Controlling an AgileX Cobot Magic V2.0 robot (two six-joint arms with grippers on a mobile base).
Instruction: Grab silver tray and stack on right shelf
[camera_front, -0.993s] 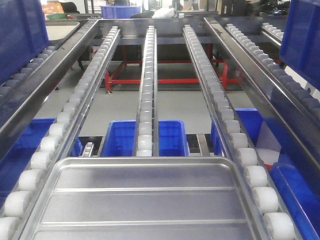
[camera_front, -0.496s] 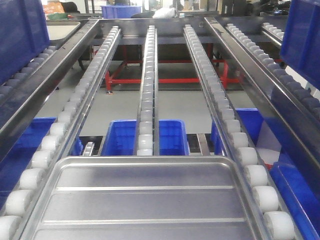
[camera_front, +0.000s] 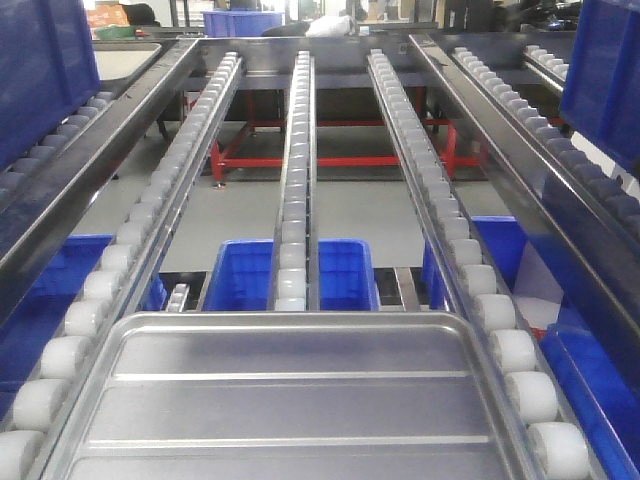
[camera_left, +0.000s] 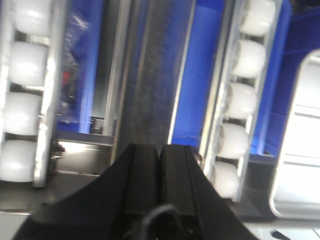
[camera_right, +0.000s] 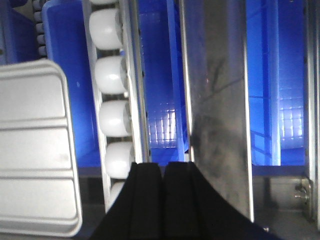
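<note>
The silver tray (camera_front: 290, 400) lies flat on the near end of the middle shelf (camera_front: 295, 200), between its roller rails, two ribs across its floor. Its edge also shows at the right of the left wrist view (camera_left: 300, 145) and at the left of the right wrist view (camera_right: 35, 150). My left gripper (camera_left: 159, 150) is shut and empty, to the left of the tray over a metal beam (camera_left: 155, 75). My right gripper (camera_right: 163, 167) is shut and empty, to the right of the tray beside a roller rail (camera_right: 114, 115). Neither touches the tray.
Blue bins (camera_front: 310, 275) stand below the rack. Dark side beams (camera_front: 520, 170) flank the shelf, with more roller lanes and blue crates (camera_front: 605, 70) at both sides. A red frame (camera_front: 350, 160) stands on the floor beyond.
The view has shifted very slightly; the tray sits a touch higher in the frame. Nothing else has visibly moved.
</note>
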